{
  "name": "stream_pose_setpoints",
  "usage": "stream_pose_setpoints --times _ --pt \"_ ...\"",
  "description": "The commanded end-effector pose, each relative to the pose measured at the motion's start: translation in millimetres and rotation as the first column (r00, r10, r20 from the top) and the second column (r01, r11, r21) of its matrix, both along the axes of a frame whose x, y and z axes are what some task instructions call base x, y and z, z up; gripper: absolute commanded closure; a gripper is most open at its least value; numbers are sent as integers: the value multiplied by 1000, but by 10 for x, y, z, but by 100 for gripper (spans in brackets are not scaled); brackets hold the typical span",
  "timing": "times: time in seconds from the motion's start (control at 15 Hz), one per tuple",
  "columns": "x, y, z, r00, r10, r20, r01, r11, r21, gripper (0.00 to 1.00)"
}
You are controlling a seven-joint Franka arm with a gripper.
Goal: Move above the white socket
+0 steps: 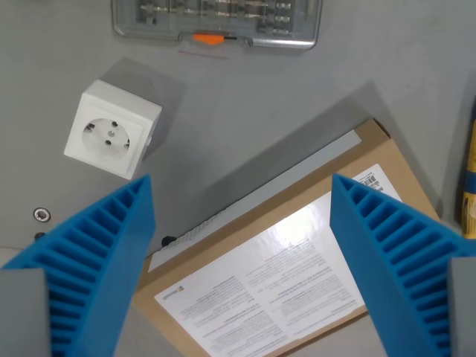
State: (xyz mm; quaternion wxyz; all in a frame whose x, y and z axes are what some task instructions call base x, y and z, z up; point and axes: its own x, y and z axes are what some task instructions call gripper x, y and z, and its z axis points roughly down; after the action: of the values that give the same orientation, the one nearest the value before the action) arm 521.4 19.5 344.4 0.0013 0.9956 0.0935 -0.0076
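Blue ribbed fingers (104, 260) of the gripper (242, 260) are standing wide apart, holding nothing, hanging over a cardboard box (290, 275) with a printed label. Beyond the finger on the wrist view's left, the white socket (111, 137) is sitting on the grey table (253, 111), a clear bit case (216, 22) lying farther ahead.

Showing: one white socket (111, 138), one cardboard box (297, 260), one clear bit case (216, 21), two blue fingers (104, 253).
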Motion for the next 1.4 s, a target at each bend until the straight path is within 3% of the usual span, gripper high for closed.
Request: stream_pose_setpoints --times 0.07,0.47,0.73,1.0,1.4 --pt "-46 33 -53 989 142 44 -143 990 10 0" --pt "-113 111 -224 950 300 88 -302 953 9 0" --pt "-170 187 -370 907 407 109 -410 912 4 0" --pt "-229 262 -507 846 520 115 -523 852 -2 0" --pt "-321 391 -736 734 666 130 -671 742 -12 0"
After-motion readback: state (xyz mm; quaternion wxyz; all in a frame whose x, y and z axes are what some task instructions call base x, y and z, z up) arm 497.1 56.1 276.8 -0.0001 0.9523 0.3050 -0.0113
